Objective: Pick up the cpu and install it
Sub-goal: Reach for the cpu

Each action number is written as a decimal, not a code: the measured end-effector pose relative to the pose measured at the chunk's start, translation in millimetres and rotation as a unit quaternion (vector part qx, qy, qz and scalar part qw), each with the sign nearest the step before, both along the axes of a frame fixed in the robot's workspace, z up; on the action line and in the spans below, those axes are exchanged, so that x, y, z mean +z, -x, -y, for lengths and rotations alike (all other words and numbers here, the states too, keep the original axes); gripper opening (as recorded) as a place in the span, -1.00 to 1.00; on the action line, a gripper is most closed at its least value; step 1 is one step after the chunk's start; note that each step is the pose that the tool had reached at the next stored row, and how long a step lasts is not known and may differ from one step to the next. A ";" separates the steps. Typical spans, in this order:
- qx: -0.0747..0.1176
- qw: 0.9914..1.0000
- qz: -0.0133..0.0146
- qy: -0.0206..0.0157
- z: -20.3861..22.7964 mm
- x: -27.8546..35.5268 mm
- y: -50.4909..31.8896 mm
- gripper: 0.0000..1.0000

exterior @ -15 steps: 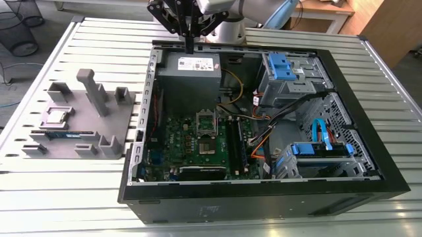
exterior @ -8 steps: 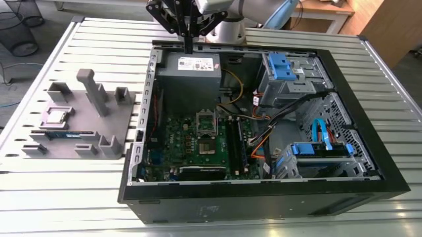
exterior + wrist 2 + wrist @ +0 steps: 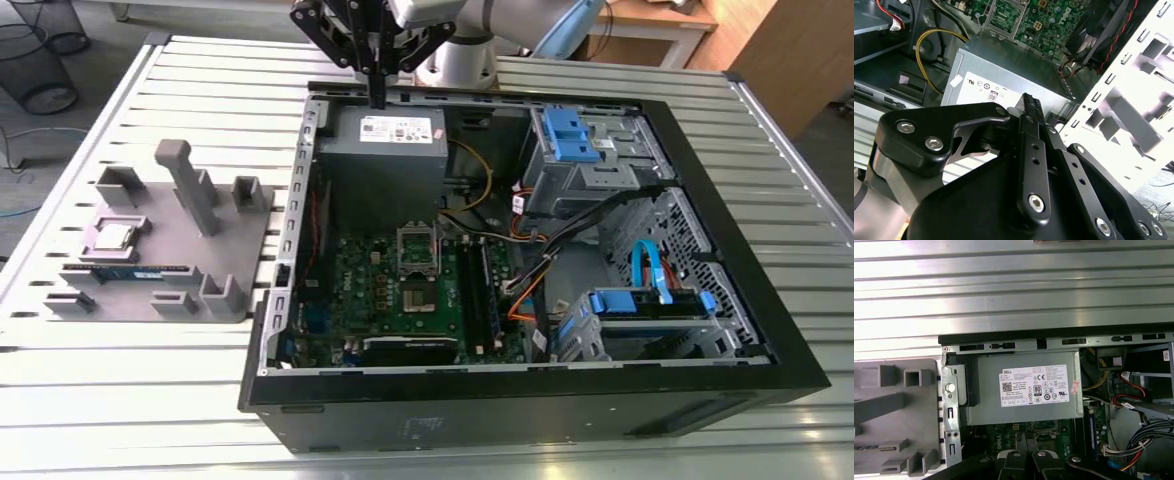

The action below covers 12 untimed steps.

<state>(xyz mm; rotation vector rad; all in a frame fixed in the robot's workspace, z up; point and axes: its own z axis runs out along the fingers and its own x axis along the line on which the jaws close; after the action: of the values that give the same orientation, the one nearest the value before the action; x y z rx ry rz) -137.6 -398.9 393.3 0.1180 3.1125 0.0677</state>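
The cpu (image 3: pixel 114 236), a small silvery square chip, lies flat in a recess of the grey holder (image 3: pixel 174 250) at the exterior view's left. My gripper (image 3: pixel 378 97) hangs far from it, over the back edge of the open computer case (image 3: pixel 534 390), just above the power supply (image 3: pixel 384 135). Its fingers (image 3: pixel 1030 102) are pressed together with nothing between them. The motherboard's metal socket frame (image 3: pixel 418 245) stands in the middle of the case. In the first wrist view the power supply (image 3: pixel 1026 390) lies below the gripper and part of the holder (image 3: pixel 894 405) shows beside the case.
A long memory stick (image 3: pixel 127 271) lies on the holder near the cpu, among upright grey posts (image 3: pixel 180 180). Blue drive bays (image 3: pixel 567 135) and cables (image 3: pixel 534 270) crowd the case at the exterior view's right. The slatted metal table (image 3: pixel 134 400) surrounds everything.
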 end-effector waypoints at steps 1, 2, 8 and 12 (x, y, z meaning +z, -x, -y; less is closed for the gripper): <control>0.000 1.000 0.000 0.000 0.0 0.0 0.5 -0.79; 0.000 1.000 0.000 0.000 0.0 0.0 0.7 -0.79; 0.000 1.000 0.000 0.000 0.0 0.0 1.7 -0.79; 0.000 1.000 0.000 0.000 0.0 0.0 3.5 -0.79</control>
<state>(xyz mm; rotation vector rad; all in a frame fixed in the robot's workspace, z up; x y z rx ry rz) -141.1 -398.9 393.3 0.1181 3.1125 0.0676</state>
